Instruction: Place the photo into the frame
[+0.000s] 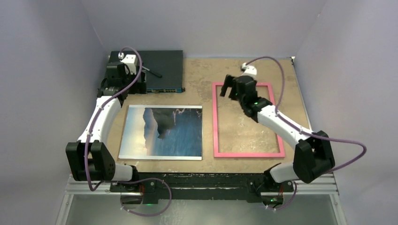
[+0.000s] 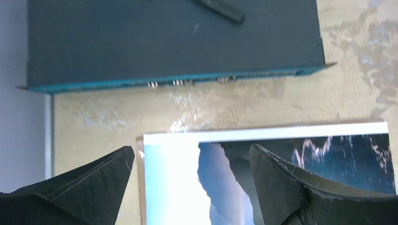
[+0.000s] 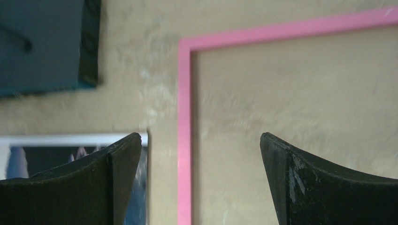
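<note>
The photo (image 1: 162, 132), a dark blue picture with a pale border, lies face up on the left half of the table on a brown backing board (image 1: 123, 136). The pink frame (image 1: 216, 122) lies flat on the right half, with bare table showing through it. My left gripper (image 1: 114, 86) is open and empty, raised above the photo's far left corner (image 2: 263, 135). My right gripper (image 1: 229, 89) is open and empty above the frame's far left corner; the frame's left rail (image 3: 184, 140) runs between its fingers. The photo's far right corner (image 3: 47, 139) shows beside its left finger.
A dark flat electronics box (image 1: 159, 70) with a black stick on top stands at the back left; it also shows in the left wrist view (image 2: 173, 42) and the right wrist view (image 3: 42, 42). Grey walls close in the table on three sides.
</note>
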Controlling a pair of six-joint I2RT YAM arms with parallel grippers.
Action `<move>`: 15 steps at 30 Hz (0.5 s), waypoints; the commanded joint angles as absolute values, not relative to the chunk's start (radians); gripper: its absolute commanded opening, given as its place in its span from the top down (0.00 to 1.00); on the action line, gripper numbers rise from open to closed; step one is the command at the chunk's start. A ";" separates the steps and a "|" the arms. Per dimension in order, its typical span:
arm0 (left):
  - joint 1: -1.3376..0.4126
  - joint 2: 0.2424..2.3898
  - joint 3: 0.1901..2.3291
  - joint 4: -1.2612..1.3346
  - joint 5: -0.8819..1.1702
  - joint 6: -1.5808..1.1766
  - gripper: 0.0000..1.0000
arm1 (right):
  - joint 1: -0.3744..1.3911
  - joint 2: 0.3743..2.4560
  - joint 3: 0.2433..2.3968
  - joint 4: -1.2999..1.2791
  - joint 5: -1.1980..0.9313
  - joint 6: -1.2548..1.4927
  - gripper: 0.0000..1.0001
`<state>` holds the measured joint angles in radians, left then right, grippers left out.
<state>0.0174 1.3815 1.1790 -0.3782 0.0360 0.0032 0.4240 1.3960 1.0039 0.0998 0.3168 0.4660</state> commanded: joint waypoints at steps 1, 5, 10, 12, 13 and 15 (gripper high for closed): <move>0.026 1.315 1.165 -0.526 0.065 -0.035 0.08 | 0.565 1.418 1.022 -0.148 0.466 0.540 0.01; 0.026 1.302 1.161 -0.582 0.050 -0.005 0.09 | 0.672 1.498 1.031 -0.188 0.509 0.577 0.03; 0.028 1.309 1.183 -0.643 0.029 0.058 0.11 | 0.780 1.634 1.086 -0.266 0.585 0.650 0.10; 0.028 1.311 1.196 -0.655 0.022 0.064 0.11 | 0.798 1.679 1.100 -0.279 0.592 0.659 0.16; 0.028 1.314 1.202 -0.660 0.022 0.065 0.12 | 0.803 1.695 1.104 -0.281 0.593 0.660 0.19; 0.028 1.315 1.208 -0.667 0.026 0.065 0.12 | 0.807 1.725 1.108 -0.288 0.603 0.665 0.26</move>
